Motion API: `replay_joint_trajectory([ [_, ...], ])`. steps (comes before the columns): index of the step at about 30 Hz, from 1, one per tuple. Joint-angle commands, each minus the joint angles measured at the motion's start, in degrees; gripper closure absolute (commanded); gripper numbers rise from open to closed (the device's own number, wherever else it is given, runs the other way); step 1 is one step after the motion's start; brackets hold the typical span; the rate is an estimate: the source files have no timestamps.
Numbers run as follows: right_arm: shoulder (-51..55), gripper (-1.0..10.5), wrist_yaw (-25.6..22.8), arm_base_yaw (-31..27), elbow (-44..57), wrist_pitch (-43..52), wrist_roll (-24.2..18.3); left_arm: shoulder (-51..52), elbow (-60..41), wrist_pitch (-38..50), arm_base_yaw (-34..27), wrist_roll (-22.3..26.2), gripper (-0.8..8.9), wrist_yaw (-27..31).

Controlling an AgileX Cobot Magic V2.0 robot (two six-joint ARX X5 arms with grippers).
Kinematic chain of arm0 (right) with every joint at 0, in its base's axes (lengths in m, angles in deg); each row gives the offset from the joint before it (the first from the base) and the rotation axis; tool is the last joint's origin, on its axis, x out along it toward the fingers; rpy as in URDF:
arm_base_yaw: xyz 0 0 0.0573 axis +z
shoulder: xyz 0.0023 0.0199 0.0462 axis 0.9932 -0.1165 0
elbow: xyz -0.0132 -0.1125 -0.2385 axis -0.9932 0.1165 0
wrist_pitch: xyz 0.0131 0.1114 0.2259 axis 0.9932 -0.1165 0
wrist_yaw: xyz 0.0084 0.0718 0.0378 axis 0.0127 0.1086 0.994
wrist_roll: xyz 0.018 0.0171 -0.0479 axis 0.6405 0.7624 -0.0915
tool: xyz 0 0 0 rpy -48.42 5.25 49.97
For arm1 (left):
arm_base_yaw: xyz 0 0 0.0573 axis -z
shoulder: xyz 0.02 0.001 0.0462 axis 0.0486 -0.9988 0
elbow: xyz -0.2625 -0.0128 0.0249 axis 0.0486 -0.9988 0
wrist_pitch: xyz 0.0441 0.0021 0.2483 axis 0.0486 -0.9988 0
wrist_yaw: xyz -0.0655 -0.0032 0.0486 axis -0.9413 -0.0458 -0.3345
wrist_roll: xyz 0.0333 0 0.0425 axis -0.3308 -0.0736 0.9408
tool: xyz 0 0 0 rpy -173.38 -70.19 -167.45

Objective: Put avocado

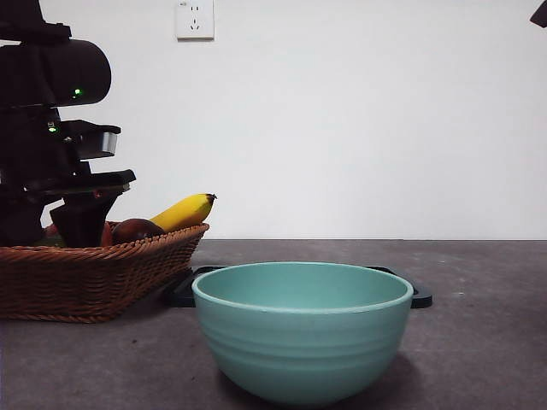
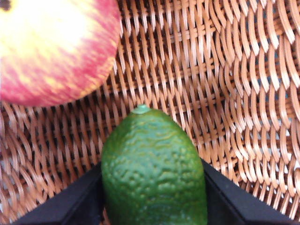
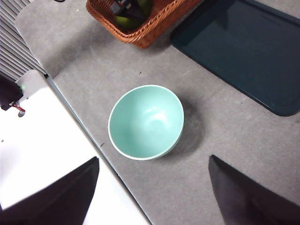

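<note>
The avocado [image 2: 152, 168], green with a bumpy skin, lies on the woven bottom of the wicker basket [image 2: 243, 84]. My left gripper [image 2: 152, 192] is down in the basket, and its two black jaws press against both sides of the avocado. In the front view this arm [image 1: 77, 213] reaches into the basket [image 1: 85, 278] at the left, and the avocado is hidden behind the rim. My right gripper [image 3: 152, 187] is open and empty, high above the table to the right of the teal bowl [image 3: 146, 122].
A red-and-yellow apple [image 2: 51, 47] lies close beside the avocado. A banana [image 1: 184, 211] and a dark red-brown fruit [image 1: 137, 229] lie in the basket. The teal bowl [image 1: 302, 329] stands in front of a dark tray [image 1: 419, 295]. The tray also shows in the right wrist view [image 3: 248, 51].
</note>
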Motion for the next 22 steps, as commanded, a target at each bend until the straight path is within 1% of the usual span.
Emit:
replay_joint_trajectory([
  [1,-0.3,5.7,0.1,0.4,-1.1,0.5,0.5,0.0,1.3,-0.8,0.3,0.0,6.1,0.0],
  [7,-0.3,5.7,0.1,0.4,-1.1,0.5,0.5,6.7,1.3,-1.6,1.0,-0.2,6.1,-0.5],
  [9,-0.3,5.7,0.0,0.4,-1.1,0.5,0.5,9.7,1.3,-2.4,1.7,-0.2,6.09,-1.8],
  [12,-0.3,5.7,-0.5,0.4,-1.1,0.5,0.5,14.7,1.3,-4.0,3.7,-1.0,6.09,-6.0],
  [16,-0.3,5.7,-1.5,0.4,-1.1,0.5,0.7,20.0,1.3,-5.7,8.2,-2.9,6.09,-12.2],
  [19,-0.3,5.7,-1.4,0.4,-1.1,0.5,0.8,21.8,1.3,-5.3,13.1,-4.7,6.09,-13.7],
  [22,-0.3,5.7,-1.4,0.4,-1.1,0.5,1.1,21.6,1.3,-4.2,18.6,-4.9,6.09,-13.8],
])
